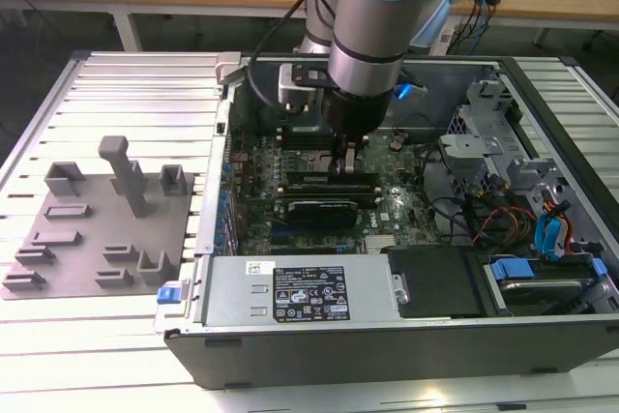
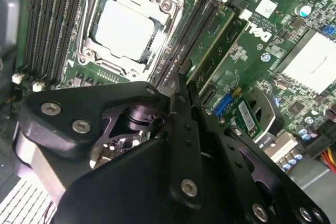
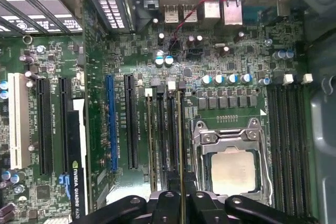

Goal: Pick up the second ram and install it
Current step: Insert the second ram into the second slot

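One gripper [image 1: 346, 163], on a grey-and-blue arm [image 1: 372, 7], reaches down into an open computer case [image 1: 542, 336] that lies on a slatted table [image 1: 135, 94]. Its fingers [image 3: 178, 203] are clenched on the second ram [image 3: 181, 145], a thin green stick held on edge between them. In the first wrist view the stick stands in line with the memory slots [image 3: 165, 129] just beside the processor socket [image 3: 231, 166], on the side toward the long card slots; whether it is fully seated cannot be told. In the second wrist view the same stick [image 2: 207, 40] runs away from the black finger links [image 2: 184, 129] along the slots next to the socket [image 2: 126, 24]. Motherboard [image 1: 256, 210]: green, flat in the case. Grey holder tray [image 1: 87, 239]: on the table toward the exterior view's left edge, close beside the case.
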Controlling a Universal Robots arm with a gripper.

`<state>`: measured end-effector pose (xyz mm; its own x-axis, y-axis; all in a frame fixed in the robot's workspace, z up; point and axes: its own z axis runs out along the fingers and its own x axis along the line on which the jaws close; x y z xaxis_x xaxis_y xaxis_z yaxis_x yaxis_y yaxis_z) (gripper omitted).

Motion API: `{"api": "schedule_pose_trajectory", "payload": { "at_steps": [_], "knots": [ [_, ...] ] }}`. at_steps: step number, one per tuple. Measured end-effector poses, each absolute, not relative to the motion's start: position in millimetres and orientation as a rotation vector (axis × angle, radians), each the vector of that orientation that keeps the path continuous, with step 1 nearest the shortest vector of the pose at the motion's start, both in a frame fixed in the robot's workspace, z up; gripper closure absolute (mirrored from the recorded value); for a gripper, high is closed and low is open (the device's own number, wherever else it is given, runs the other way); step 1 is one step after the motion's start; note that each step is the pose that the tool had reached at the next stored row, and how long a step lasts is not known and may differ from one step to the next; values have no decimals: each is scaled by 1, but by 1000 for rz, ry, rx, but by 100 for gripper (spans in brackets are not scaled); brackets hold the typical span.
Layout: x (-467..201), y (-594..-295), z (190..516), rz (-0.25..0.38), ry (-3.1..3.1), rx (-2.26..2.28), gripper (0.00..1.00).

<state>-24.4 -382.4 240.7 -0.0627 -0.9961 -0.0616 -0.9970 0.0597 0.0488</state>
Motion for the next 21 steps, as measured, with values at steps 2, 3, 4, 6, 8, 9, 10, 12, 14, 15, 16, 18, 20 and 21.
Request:
{"api": "schedule_pose_trajectory", "payload": {
  "at_steps": [2,3,4,6,8,9,10,12,14,15,16,18,20,21],
  "knots": [
    [-24,-382,236,122,2279,-2143,89],
    [-24,-382,234,122,2279,-2143,89],
    [-24,-382,234,122,2279,-2143,89],
    [-24,-382,232,122,2279,-2143,89],
    [-24,-382,231,122,2278,-2143,89],
    [-25,-382,230,121,2279,-2143,89],
    [-25,-382,230,122,2279,-2143,89],
    [-25,-383,230,122,2278,-2143,89],
    [-25,-383,228,122,2279,-2143,89],
    [-25,-383,228,121,2279,-2143,89],
    [-25,-383,228,122,2278,-2143,89],
    [-25,-383,228,122,2278,-2142,89],
    [-25,-383,228,122,2278,-2143,89],
    [-25,-383,228,122,2277,-2144,89]
  ]
}}
